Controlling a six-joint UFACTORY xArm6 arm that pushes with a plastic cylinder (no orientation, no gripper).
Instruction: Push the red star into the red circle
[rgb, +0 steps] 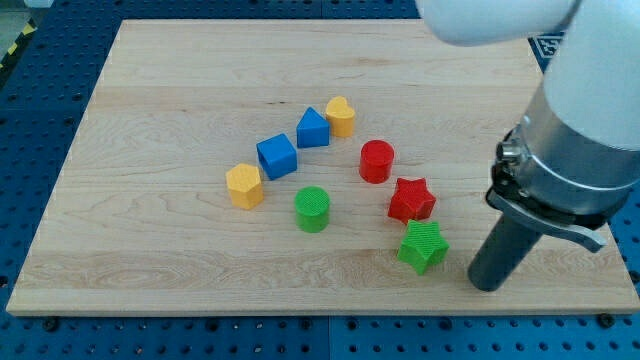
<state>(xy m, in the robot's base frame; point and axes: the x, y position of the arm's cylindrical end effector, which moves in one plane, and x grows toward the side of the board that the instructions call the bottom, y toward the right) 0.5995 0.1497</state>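
My tip (487, 283) sits on the surface (150, 150) just right of green star (422, 246); red star (411, 199) near red circle (377, 161), apart.

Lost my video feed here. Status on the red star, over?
My tip down at the view's lower right, touching no block. Red star just below-right of red circle, small gap. Green star sits between tip and red star.

This looked like a robotics lab. A pale wooden board surface (150, 110) lay on a blue perforated metal bench (40, 90) with regular rows of mounting holes. A yellow-and-black hazard stripe (15, 45) ran at the view's left edge. A large white and grey robot arm (580, 130) stood over small ribbed plastic blocks.
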